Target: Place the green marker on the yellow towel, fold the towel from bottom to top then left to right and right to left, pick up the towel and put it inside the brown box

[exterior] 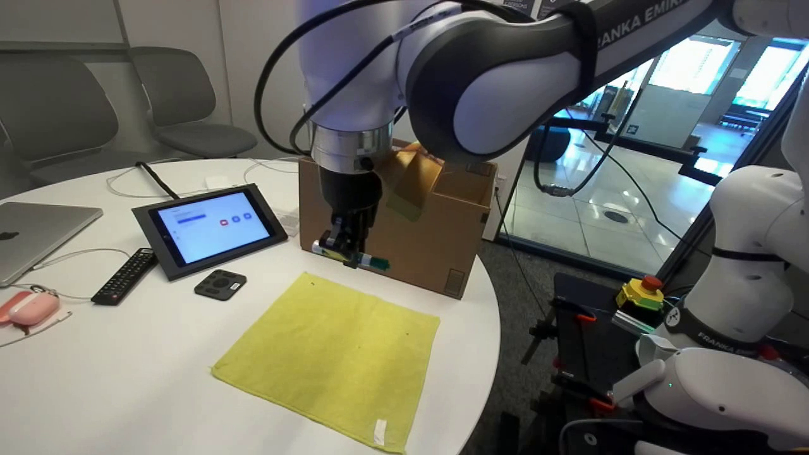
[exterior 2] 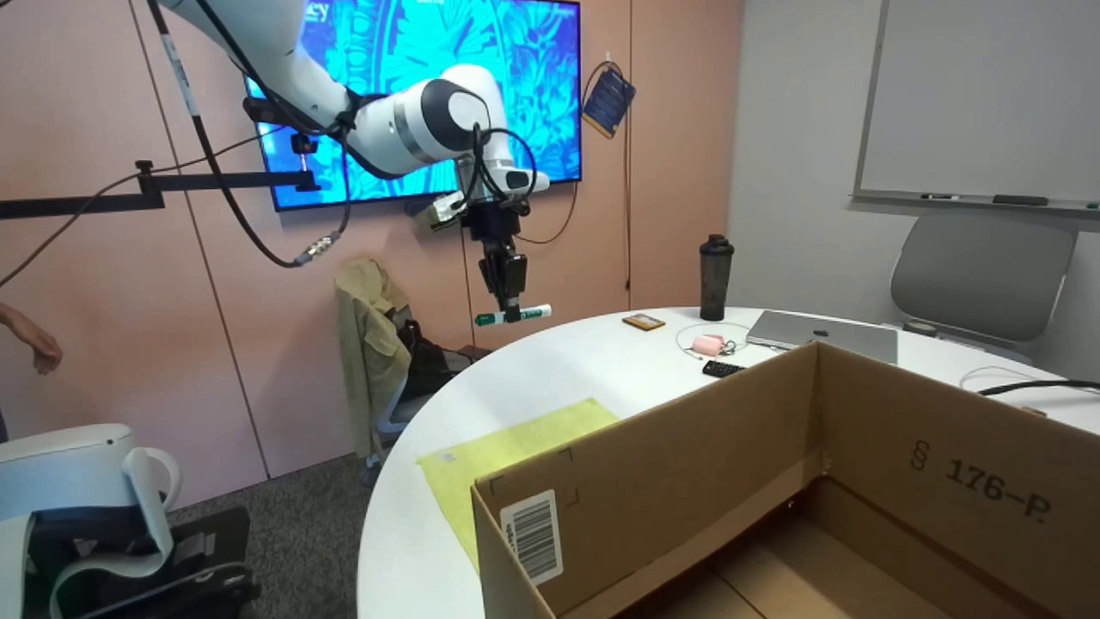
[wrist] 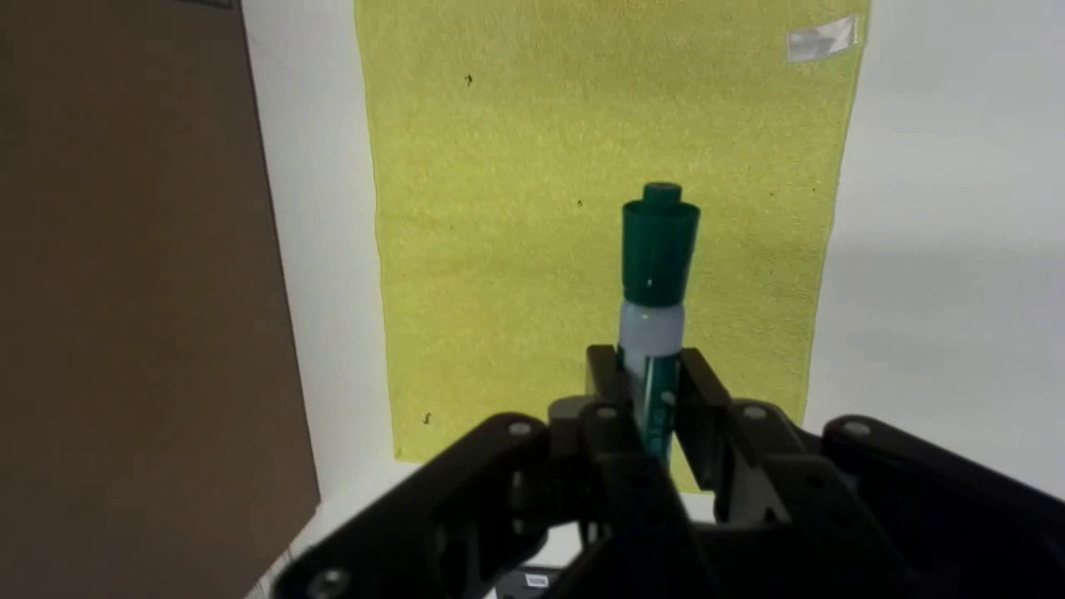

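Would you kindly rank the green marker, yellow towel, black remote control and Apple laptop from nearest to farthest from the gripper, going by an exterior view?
1. Green marker: held in the gripper.
2. Yellow towel: spread flat below.
3. Black remote control: towards the picture's left.
4. Apple laptop: at the left edge.

Towel (exterior: 341,354) on table (exterior: 126,392). In an exterior view: box (exterior: 430,253) on table, behind towel; tablet (exterior: 212,230) left of box, laptop (exterior: 38,234) farther left, remote (exterior: 125,276) between tablet and laptop, device (exterior: 220,284) in front of tablet, earbud case (exterior: 35,309) left of remote; marker (wrist: 653,329) in gripper (wrist: 647,358), above table and apart from it, in front of box. Wrist view: box left of towel, towel behind marker. In an exterior view: bottle (exterior 2: 715,279) on table, left of laptop, beyond box.
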`<state>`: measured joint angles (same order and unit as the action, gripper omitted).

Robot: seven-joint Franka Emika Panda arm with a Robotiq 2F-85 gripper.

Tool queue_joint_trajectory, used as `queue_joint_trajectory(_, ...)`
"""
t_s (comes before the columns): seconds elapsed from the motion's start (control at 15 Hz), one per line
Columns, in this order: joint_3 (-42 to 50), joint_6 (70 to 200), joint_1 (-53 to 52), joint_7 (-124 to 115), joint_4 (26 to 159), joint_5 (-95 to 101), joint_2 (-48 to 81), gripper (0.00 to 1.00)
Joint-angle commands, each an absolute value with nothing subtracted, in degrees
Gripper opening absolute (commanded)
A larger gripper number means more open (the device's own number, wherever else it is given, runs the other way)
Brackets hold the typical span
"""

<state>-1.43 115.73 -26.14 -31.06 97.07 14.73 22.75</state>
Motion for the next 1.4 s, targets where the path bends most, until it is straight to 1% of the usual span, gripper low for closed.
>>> queue_joint_trajectory(0.0,-2.7,117.2,-24.4,-40.4,103.5,14.0,19.1,0.05)
queue_joint_trajectory(0.53,-5.0,122.4,-23.3,-61.4,111.9,8.4,16.9,0.05)
queue_joint_trajectory(0.93,-5.3,129.4,-23.3,-78.4,114.8,7.8,18.3,0.05)
queue_joint_trajectory(1.33,-3.2,138.1,-23.3,-95.2,116.5,9.2,22.8,0.05)
